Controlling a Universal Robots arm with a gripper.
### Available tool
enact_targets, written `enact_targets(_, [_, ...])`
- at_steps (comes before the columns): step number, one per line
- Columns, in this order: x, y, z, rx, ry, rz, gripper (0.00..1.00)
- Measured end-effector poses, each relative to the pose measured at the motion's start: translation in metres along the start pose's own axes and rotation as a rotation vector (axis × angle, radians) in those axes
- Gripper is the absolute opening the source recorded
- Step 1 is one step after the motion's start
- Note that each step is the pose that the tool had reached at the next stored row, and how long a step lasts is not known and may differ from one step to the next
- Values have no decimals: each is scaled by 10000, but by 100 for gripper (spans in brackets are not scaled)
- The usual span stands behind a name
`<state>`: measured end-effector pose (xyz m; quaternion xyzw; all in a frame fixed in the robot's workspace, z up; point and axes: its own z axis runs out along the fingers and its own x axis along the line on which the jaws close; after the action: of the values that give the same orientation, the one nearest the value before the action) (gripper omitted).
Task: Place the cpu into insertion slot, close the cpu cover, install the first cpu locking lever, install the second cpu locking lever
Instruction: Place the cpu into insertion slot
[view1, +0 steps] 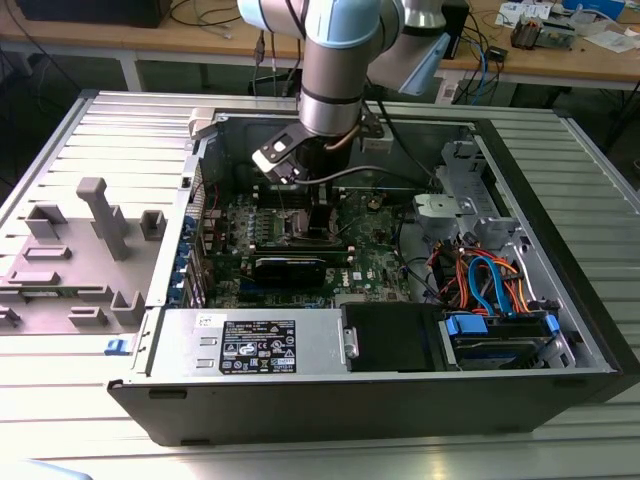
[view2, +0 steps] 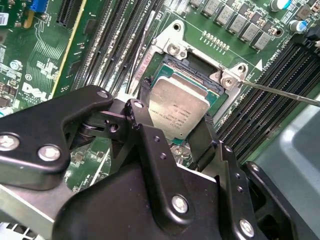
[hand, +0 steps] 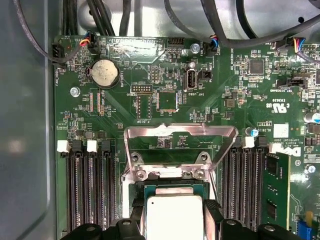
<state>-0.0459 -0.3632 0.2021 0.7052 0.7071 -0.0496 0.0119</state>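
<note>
My gripper (view2: 176, 107) reaches down into the open computer case (view1: 560, 300) over the green motherboard (hand: 125, 110). Its two black fingers (view2: 141, 102) are shut on opposite sides of the cpu (view2: 179, 109), a flat square chip with a silvery top. The cpu (hand: 173, 216) sits at the insertion slot (view2: 200, 67), slightly tilted; I cannot tell whether it is fully seated. The cpu cover (hand: 180, 137), a silvery frame, stands swung open at the slot's hinge edge. A thin metal locking lever (view2: 282, 93) juts out unlatched beside the slot. In the exterior view the gripper (view1: 318, 212) hangs over mid-board.
Long black memory slots (hand: 87, 185) flank the socket on both sides, one holding a module (hand: 276, 187). A coin battery (hand: 104, 71) and black cables (hand: 220, 30) lie beyond the cover. Drive bays with coloured cables (view1: 490, 280) fill the exterior view's right; a grey fixture (view1: 95, 215) stands on its left.
</note>
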Motion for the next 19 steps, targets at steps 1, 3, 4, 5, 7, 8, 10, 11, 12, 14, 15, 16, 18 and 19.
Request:
enact_targets(1, [5, -4, 4, 0, 0, -2, 55])
enact_targets(3, [13, -14, 16, -1, 1, -2, 55])
enact_targets(4, [13, -16, 19, 0, -1, -1, 55])
enact_targets(5, [15, -20, 25, 1, -2, -2, 55])
enact_targets(7, [16, -20, 33, 1, -2, -4, 55])
enact_targets(8, [17, -20, 39, 0, 0, -2, 55])
enact_targets(10, [17, -20, 48, 2, -4, -2, 55])
enact_targets(11, [17, -19, 50, 2, -4, -2, 55])
enact_targets(12, [17, -19, 51, 1, -2, -2, 55])
enact_targets(14, [18, -19, 52, 0, 1, -2, 55])
enact_targets(15, [18, -19, 52, -1, 0, -2, 55])
enact_targets(16, [18, -19, 53, 0, 1, -2, 55])
enact_targets(18, [20, -18, 57, -6, 13, -2, 62])
enact_targets(19, [20, -18, 56, -3, 6, -2, 62])
